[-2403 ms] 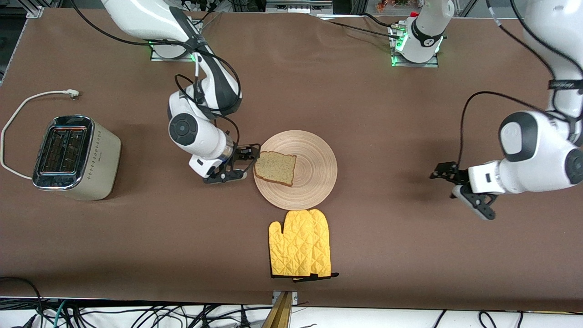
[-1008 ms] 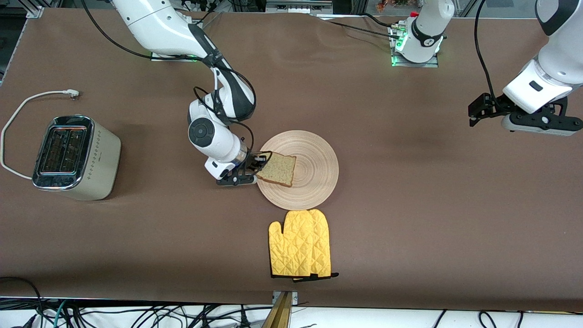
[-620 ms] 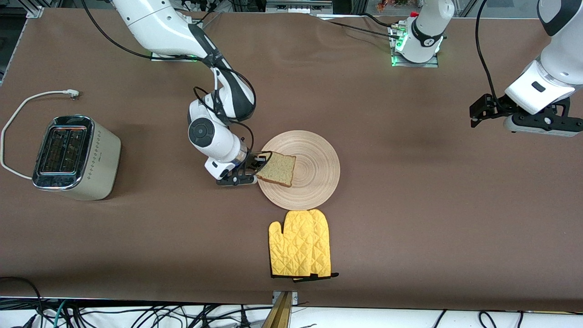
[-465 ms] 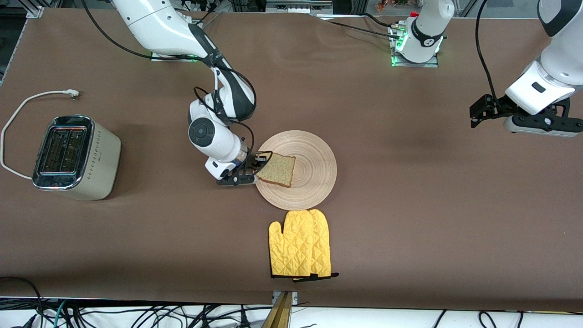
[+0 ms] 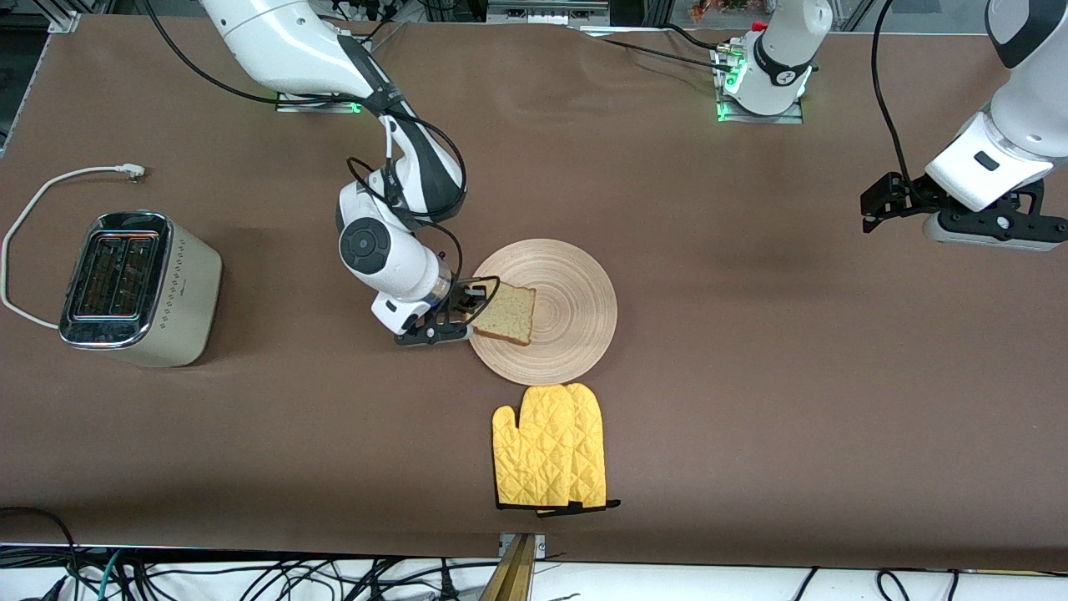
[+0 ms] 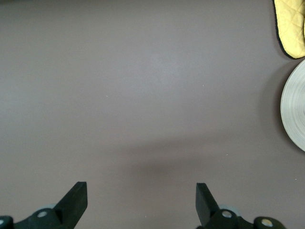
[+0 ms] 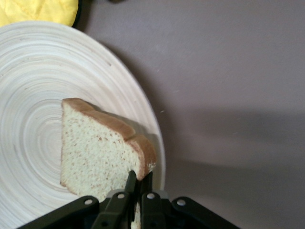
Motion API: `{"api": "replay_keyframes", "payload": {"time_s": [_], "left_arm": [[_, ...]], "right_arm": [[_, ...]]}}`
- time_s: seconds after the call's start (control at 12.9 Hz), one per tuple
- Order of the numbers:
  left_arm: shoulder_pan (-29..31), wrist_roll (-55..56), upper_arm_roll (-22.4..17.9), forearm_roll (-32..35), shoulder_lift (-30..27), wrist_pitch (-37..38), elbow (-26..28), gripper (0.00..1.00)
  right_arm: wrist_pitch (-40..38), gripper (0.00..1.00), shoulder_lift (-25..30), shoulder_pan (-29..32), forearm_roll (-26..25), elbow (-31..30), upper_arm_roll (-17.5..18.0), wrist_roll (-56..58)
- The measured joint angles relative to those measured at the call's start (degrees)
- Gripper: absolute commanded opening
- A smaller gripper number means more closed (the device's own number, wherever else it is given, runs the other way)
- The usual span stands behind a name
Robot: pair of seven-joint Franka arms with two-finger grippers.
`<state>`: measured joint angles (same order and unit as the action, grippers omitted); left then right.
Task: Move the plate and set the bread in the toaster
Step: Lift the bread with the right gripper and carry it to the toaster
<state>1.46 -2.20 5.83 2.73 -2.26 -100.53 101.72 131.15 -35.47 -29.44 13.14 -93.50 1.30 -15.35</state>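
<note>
**Lifting the bread clear of the plate**

The oven mitt [image 5: 551, 446] is lying nearest the camera. Just above it, the right end effector [image 5: 464, 310] is pinching the bread [image 5: 506, 313] by one edge over the plate [image 5: 576, 313]; it should be rising gently before crossing to the toaster [image 5: 138, 288]. The left end effector [image 5: 886, 203] is waiting, spread, above the desk [image 5: 751, 401].

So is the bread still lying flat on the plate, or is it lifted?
Partly lifted: the right gripper is shut on one edge of the bread, which tilts and casts a shadow on the plate.
</note>
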Motion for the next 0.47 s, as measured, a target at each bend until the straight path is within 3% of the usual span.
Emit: {"api": "replay_keyframes", "payload": {"time_s": [0.23,0.47], "left_arm": [[0.0,0.24,0.0,0.0,0.02,0.15,-0.01,1.0],[0.0,0.48,-0.01,0.0,0.08,0.23,-0.04,1.0]], "right_arm": [[-8.83,0.0,3.93,0.07,-5.71,1.85,-3.41,5.41],[-21.42,0.0,10.16,0.2,-6.82,3.03,-9.62,15.95]]}}
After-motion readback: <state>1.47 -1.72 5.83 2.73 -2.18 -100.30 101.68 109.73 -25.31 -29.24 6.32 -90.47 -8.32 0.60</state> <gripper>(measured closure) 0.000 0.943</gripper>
